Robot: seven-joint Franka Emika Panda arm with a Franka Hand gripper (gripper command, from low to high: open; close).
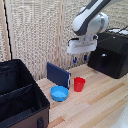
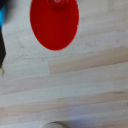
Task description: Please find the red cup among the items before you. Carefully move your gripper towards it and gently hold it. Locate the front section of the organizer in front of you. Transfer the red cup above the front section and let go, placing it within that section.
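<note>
The red cup stands upright on the wooden table, just to the exterior view's right of a shallow blue bowl. In the wrist view the cup shows from above as a red oval on the wood. My gripper hangs well above the cup, its two dark-blue fingers apart and empty. The black fabric organizer sits at the exterior view's left, open at the top. An inner partition divides it, and the front section is the compartment nearest the camera.
A dark blue flat panel stands on edge behind the bowl. A black hard-cased appliance sits at the exterior view's right, close to the arm. A slatted screen closes off the back.
</note>
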